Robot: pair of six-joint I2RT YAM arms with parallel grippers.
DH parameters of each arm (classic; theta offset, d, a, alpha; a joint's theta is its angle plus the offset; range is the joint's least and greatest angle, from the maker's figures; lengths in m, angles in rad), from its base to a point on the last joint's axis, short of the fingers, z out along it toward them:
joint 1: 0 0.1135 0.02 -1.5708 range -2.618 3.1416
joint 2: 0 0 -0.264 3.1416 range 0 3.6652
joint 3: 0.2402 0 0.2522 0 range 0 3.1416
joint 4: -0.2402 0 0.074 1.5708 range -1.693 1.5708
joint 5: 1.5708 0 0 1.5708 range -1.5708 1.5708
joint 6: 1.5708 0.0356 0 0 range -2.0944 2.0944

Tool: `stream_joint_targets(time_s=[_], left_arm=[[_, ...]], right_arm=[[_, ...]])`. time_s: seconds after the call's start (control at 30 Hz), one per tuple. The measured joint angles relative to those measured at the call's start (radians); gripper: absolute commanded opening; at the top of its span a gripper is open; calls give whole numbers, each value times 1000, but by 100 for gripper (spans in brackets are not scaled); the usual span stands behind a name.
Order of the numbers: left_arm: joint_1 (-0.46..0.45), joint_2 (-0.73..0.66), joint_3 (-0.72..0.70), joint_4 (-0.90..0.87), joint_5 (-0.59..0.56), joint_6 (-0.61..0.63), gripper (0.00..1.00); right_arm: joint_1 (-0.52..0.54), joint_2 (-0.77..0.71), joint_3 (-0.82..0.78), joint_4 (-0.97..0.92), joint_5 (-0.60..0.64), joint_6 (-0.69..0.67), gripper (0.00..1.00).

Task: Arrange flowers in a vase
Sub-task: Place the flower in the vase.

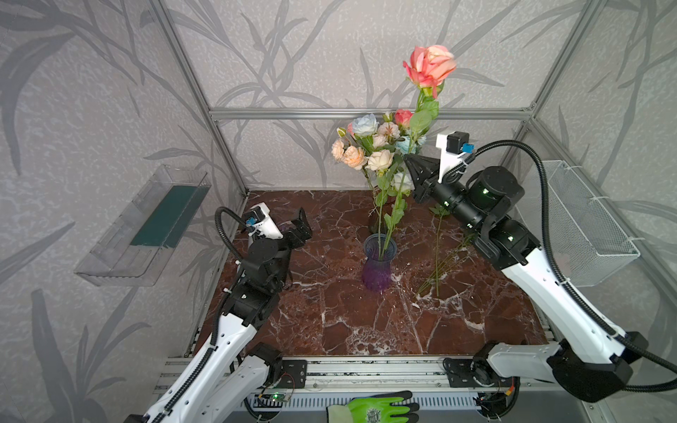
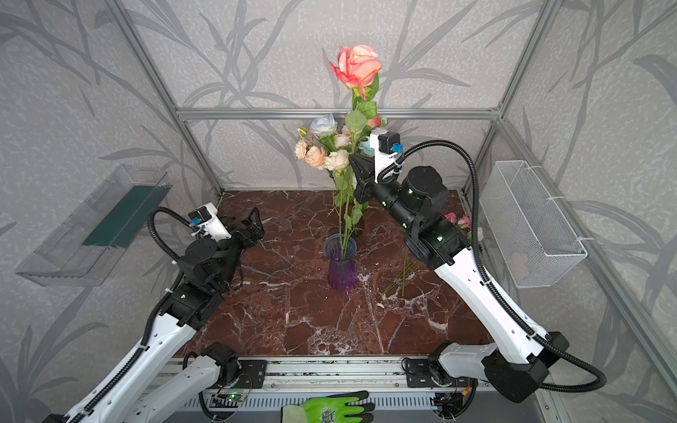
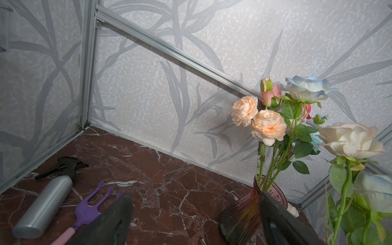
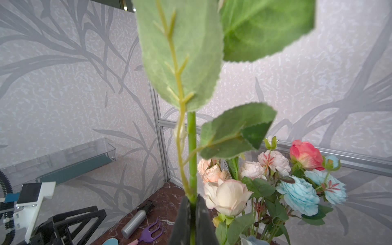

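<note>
- Green glove (image 1: 377, 408) lies on the front rail, clear of the work.
- Left gripper (image 1: 297, 219) hangs with jaws wide apart, well away from the purple vase (image 1: 379, 263), so nothing steadies it.
- Coral rose (image 1: 430, 67) stands tall, its stem foot seemingly inside that vase. Top-heavy, it may lean out or tip the vase on release.
- Right gripper (image 1: 407, 161) is clamped on the rose's stem, just beside the bouquet (image 1: 366, 146); leaves may snag.
- Loose stems (image 1: 437, 256) lie under the right arm.

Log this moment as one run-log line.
right gripper: shut on stem of tall coral-pink rose | stem foot: in purple ribbed glass vase | left gripper: open, empty
</note>
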Motion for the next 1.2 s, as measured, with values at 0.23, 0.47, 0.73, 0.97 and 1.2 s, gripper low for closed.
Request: stream_joint_targets(time_s=[0.23, 0.47, 0.73, 0.97, 1.2], left_arm=[[4, 29, -4, 0, 41, -25, 93], [4, 37, -5, 1, 79, -51, 93], [4, 92, -10, 40, 213, -95, 92], [4, 153, -10, 42, 295, -115, 91], [4, 180, -10, 42, 325, -122, 91]], right_arm=[[9, 63, -43, 53, -15, -27, 0], [48, 30, -247, 116, -27, -25, 4], [101, 1, -467, 153, -41, 12, 9], [108, -75, -533, 150, -24, 60, 25], [109, -123, -562, 133, -3, 77, 37]])
